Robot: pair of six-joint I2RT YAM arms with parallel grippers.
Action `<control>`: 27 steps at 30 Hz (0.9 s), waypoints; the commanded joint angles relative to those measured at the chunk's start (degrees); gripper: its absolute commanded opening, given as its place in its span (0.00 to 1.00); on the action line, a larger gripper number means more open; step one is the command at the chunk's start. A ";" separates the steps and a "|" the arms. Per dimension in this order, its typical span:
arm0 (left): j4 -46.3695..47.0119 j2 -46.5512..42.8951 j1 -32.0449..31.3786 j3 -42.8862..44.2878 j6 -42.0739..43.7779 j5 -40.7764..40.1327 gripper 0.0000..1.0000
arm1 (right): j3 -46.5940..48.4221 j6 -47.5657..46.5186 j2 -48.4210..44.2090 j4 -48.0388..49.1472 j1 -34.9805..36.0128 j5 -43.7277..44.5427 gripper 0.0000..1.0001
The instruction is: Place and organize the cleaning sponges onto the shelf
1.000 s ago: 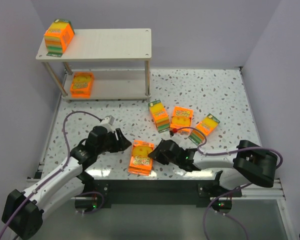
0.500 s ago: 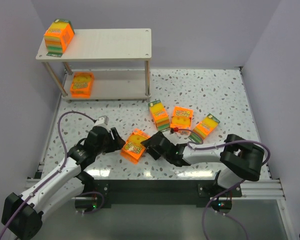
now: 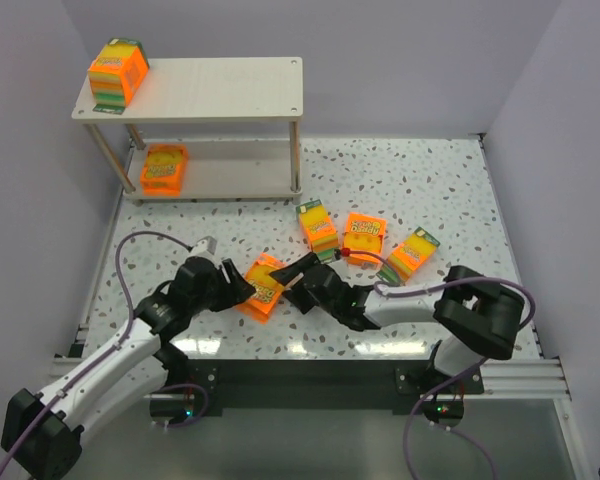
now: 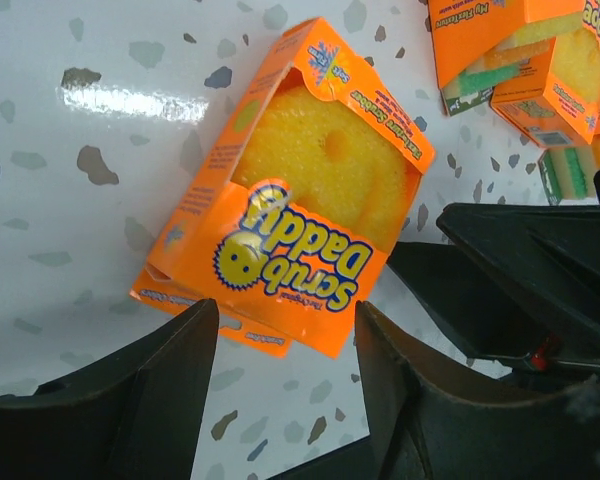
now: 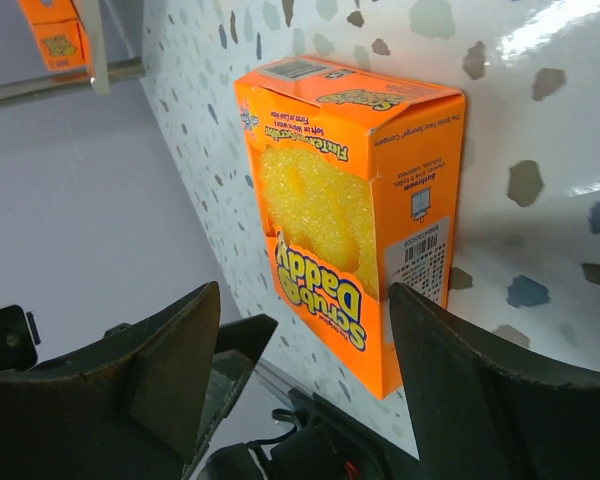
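The flat pack (image 4: 310, 190) lay on the speckled table (image 3: 420, 190) well in front of the shelf (image 3: 210, 85), forward of its right front leg, flat on its back between the two arms. The left gripper (image 4: 285, 320) was spread wide with the pack's lower edge just at its fingertips, gripping nothing; the right gripper (image 5: 305, 295) was equally wide on the opposite side, empty too. The pack looked light: thin cardboard with a cut-out window showing soft yellow sponge, so it would likely crush or buckle under a hard pinch and slide on the glossy tabletop. The closed side panels, away from the window, seemed the safest place to grip. On the shelf, the top board carried one block pack (image 3: 117, 70) at its left end, and the lower board one shelved flat pack (image 3: 164, 167), also at the left. Off the shelf's right front leg lay the near block pack (image 3: 318, 230), the loose flat pack (image 3: 364, 233) and the far block pack (image 3: 410, 252).
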 commanded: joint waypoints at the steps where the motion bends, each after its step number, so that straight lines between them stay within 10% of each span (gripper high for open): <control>1: -2.22 -4.24 -0.47 -1.23 -4.56 -0.43 0.61 | 0.18 -3.76 3.68 12.28 -1.61 -7.14 0.72; 11: -5.14 -8.73 -0.64 -5.71 -9.74 -1.23 0.59 | 5.20 -10.53 15.04 31.56 -2.40 -20.71 0.69; 27: -1.46 -7.60 -0.55 -9.04 -17.04 -13.53 0.61 | 0.19 -29.60 -15.53 -9.39 -2.93 -12.09 0.75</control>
